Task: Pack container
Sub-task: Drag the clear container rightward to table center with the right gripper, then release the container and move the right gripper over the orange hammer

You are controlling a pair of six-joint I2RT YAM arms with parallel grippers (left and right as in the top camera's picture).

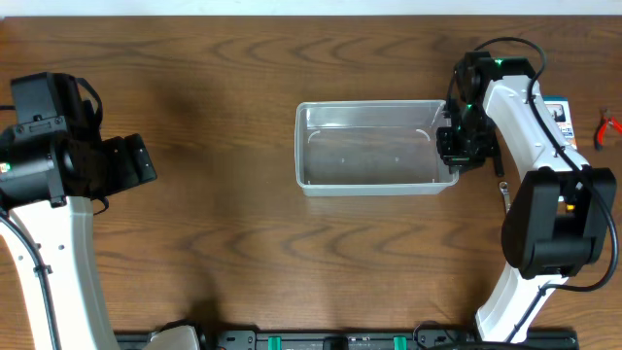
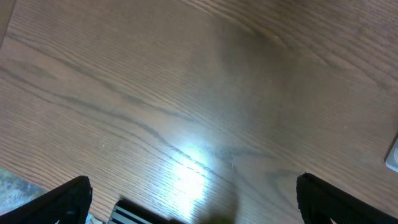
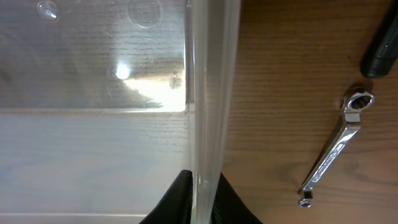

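Wood-grain table (image 2: 93,74) catching glare | right gripper (image 3: 199,190) clamping container (image 3: 211,74) wall | left gripper (image 2: 196,199) hanging, fingers apart | wrench (image 3: 336,152) lying frame-right

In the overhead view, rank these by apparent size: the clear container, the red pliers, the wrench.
Largest: clear container, by a wide margin.
Then the red pliers and the wrench: both are tiny and look about alike here, so I cannot rank one above the other.
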